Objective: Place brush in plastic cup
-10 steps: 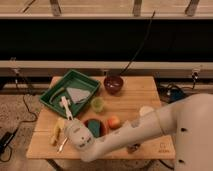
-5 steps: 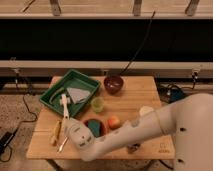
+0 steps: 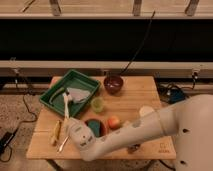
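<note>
Near left on the desk (image 3: 145, 90), the gripper (image 3: 70, 125) meets the near end of the white brush (image 3: 65, 105); its long axis runs far toward the green tray (image 3: 75, 80); the lime plastic cup (image 3: 97, 103) stands just right; the gripper pinches the brush.

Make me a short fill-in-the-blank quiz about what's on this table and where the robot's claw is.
1. The claw sits at the near end of the slim cream ____.
2. That item's far end reaches over the rectangular ____.
3. The plastic cup is lime ____ in colour.
4. The dark red ____ stands farther back on the table than the cup.

Missing words: brush; tray; green; bowl.
</note>
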Tool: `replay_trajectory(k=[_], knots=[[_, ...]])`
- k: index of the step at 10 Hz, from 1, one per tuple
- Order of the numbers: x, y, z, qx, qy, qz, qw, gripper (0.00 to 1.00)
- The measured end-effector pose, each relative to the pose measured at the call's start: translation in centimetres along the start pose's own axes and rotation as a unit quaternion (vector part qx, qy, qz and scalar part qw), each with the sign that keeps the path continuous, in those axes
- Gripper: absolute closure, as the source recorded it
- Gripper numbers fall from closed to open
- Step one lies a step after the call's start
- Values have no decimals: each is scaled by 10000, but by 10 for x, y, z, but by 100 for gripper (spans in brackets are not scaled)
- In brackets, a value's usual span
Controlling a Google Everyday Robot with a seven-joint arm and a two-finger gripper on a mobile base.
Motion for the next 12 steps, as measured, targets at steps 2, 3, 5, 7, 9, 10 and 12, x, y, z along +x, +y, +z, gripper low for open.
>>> replay_trajectory(k=[2,3,5,7,9,10,12], knots=[[6,0,-3,-2,55,58,10000,94],[9,0,-4,6,90,87,9999,94],[22,1,-8,4,208,189,9996,94],[32,3,-11,-7,309,284,9991,94],[42,5,-15,-29,407,358,9985,94],[48,8,-17,-52,466,406,9981,94],[56,13,-21,-105,539,487,9973,94]])
